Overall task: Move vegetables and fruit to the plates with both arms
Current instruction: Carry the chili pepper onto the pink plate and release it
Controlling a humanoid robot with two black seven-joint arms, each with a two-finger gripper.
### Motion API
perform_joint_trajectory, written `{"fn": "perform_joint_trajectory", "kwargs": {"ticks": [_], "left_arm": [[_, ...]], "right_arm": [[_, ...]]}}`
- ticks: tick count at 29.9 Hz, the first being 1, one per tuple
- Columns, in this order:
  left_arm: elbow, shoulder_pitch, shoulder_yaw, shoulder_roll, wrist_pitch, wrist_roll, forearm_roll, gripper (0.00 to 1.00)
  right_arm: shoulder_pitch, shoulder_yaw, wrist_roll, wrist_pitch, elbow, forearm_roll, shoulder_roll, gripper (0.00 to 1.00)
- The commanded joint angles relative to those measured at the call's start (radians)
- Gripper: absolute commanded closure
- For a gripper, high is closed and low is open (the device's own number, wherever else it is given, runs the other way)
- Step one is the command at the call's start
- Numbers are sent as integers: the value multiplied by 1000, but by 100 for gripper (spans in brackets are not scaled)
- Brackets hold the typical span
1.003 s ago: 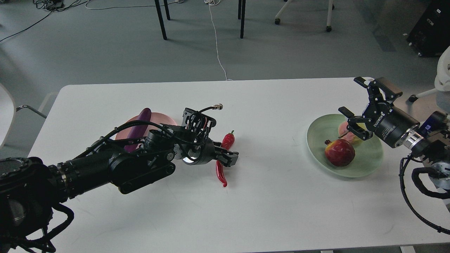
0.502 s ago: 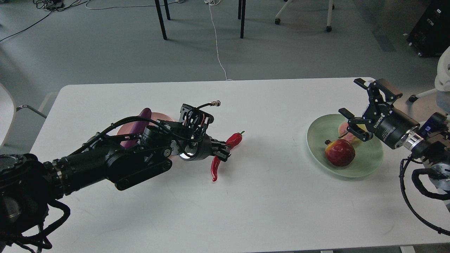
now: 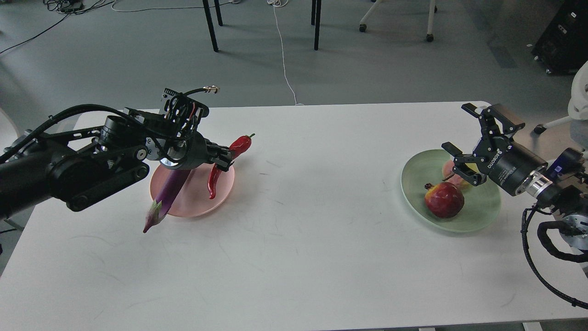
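over on the left side, the left gripper (image 3: 226,158) is clamped on the red chili pepper (image 3: 225,164) and has carried it off the table (image 3: 321,239) to hang over the pink plate (image 3: 197,200), where the eggplant (image 3: 167,195) lies just below it. only the drop is left, i'd guess. the right gripper (image 3: 464,140) hangs spread wide, empty, over the green plate (image 3: 477,216), pomegranate (image 3: 443,199) below it, yellow-green fruit (image 3: 452,172) mostly hidden behind its fingers.

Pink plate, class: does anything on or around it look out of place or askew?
Yes. The eggplant lies across the pink plate with its stem end hanging past the near rim over the table. The chili pepper, held by the left pincer, is not yet set down.
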Motion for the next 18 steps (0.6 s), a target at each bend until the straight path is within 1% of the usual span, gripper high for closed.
{"fn": "perform_joint_trajectory", "kwargs": {"ticks": [1, 3, 7, 10, 13, 14, 15, 17, 18], "left_arm": [[4, 2, 25, 40, 0, -5, -1, 89], [5, 3, 26, 43, 0, -5, -4, 88], [10, 18, 26, 43, 0, -5, -10, 77], [12, 26, 25, 43, 0, -5, -14, 63], [12, 28, 23, 43, 0, -6, -14, 38], [12, 28, 22, 43, 0, -6, -14, 33], [12, 28, 20, 43, 0, -8, -14, 24], [12, 26, 11, 43, 0, -17, -14, 0], [12, 26, 8, 43, 0, -22, -14, 0]], "right_arm": [[0, 0, 0, 0, 0, -12, 4, 2], [0, 0, 0, 0, 0, -12, 7, 2], [0, 0, 0, 0, 0, -12, 7, 2], [0, 2, 0, 0, 0, -12, 4, 2], [0, 2, 0, 0, 0, -12, 4, 2], [0, 2, 0, 0, 0, -12, 4, 2], [0, 2, 0, 0, 0, -12, 4, 2], [0, 8, 0, 0, 0, -12, 4, 2], [0, 8, 0, 0, 0, -14, 4, 2]]}}
